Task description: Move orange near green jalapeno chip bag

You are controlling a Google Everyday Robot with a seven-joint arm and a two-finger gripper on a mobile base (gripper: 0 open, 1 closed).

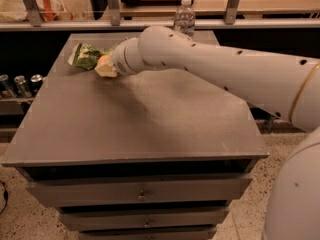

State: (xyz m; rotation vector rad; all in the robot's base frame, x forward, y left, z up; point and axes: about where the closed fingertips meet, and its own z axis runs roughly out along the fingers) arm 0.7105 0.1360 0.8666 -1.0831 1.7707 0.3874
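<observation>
The green jalapeno chip bag (pixel 84 55) lies at the far left of the grey tabletop (pixel 150 119). My gripper (pixel 105 67) is at the end of the white arm reaching across from the right, just right of the bag. It is opening around the orange (pixel 103 61), of which only a small part shows between the wrist and a pale fingertip (pixel 107 72). The orange is low over the table, touching or almost touching the bag's right edge. The wrist hides the rest of the gripper.
A clear water bottle (pixel 184 17) stands at the table's back edge, behind the arm. Several cans (pixel 20 84) sit on a lower shelf to the left. A rail and shelving run behind the table. Drawers (pixel 140 194) are below the tabletop.
</observation>
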